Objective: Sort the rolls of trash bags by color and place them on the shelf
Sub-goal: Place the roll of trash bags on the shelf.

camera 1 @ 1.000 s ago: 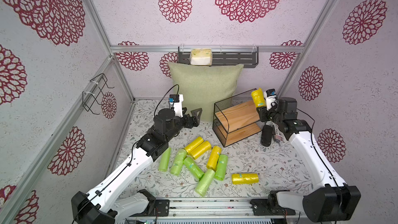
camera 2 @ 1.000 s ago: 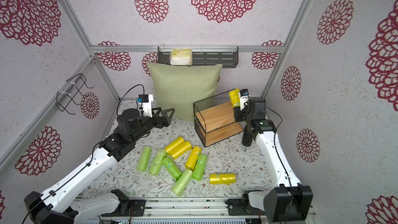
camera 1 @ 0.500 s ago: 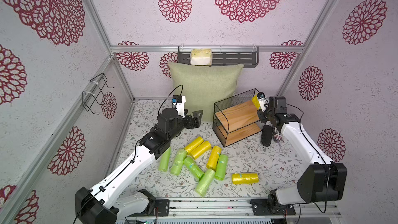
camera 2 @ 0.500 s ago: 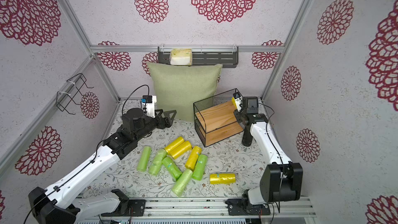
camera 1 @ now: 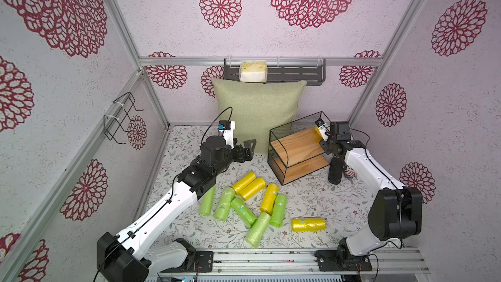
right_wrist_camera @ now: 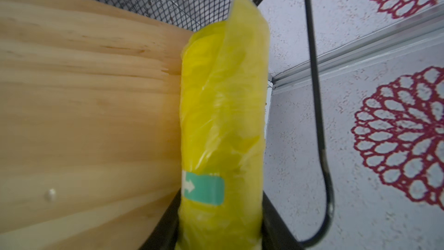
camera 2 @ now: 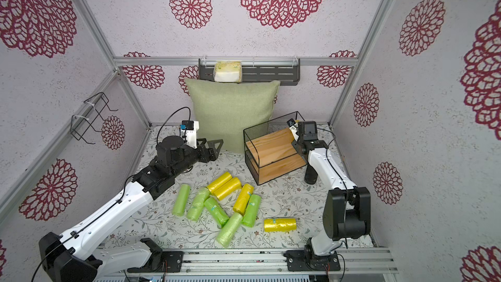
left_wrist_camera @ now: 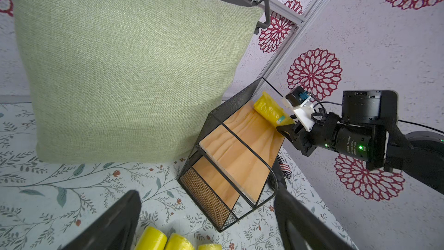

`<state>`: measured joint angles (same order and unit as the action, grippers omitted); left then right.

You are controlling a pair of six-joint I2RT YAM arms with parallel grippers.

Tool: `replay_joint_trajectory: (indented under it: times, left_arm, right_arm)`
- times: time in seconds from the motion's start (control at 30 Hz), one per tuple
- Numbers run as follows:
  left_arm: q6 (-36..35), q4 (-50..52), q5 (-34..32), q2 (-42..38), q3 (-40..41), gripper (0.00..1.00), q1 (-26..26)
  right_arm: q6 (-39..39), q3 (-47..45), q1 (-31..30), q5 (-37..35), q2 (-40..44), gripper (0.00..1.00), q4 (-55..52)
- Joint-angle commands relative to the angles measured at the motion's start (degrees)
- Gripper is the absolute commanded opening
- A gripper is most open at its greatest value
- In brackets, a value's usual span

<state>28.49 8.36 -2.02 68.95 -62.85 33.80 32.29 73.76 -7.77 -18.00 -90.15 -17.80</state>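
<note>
Pinching the yellow roll [right_wrist_camera: 221, 116] near its stickered end, over the shelf [left_wrist_camera: 235, 145] just ahead, right claw [left_wrist_camera: 287, 127] holds something likely light, squashy, slippery, surer gripped mid-body; left claw [left_wrist_camera: 206, 198] gapes wide, empty.

My floral desk [camera 1: 311, 202] carries the shelf [camera 1: 273, 142], a green pillow [camera 1: 257, 115], a black cylinder [camera 1: 335, 170], five green rolls [camera 1: 279, 210] and four yellow rolls [camera 1: 250, 188]; a fifth yellow roll [left_wrist_camera: 269, 109] touches the shelf's top board.

Bright, even, soft-shadowed light throughout; wide-angle bending at edges, and the close yellow roll [right_wrist_camera: 221, 128] looks slightly blurred.
</note>
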Motion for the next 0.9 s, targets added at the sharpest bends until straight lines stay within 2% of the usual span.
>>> replay_joint_trajectory:
  times: [0.0, 0.3, 0.57, 0.87]
  left_arm:
    - [-0.6, 0.2, 0.2, 0.4, -0.9, 0.92, -0.3]
    - [-1.0, 0.4, -0.2, 0.4, -0.5, 0.92, -0.3]
    - [-1.4, 0.9, -0.6, 0.3, 0.1, 0.92, -0.3]
    - [-2.0, 4.4, 0.0, 1.9, 0.5, 0.93, -0.9]
  right_arm:
    - [2.0, 1.9, -0.3, -2.6, 1.1, 0.44, 4.3]
    - [2.7, 0.0, -0.5, -3.4, 3.2, 0.54, 5.3]
    - [2.0, -0.4, -0.9, -2.9, 4.8, 0.59, 5.3]
    - [-3.7, -0.3, -2.6, 4.5, 9.8, 0.63, 3.9]
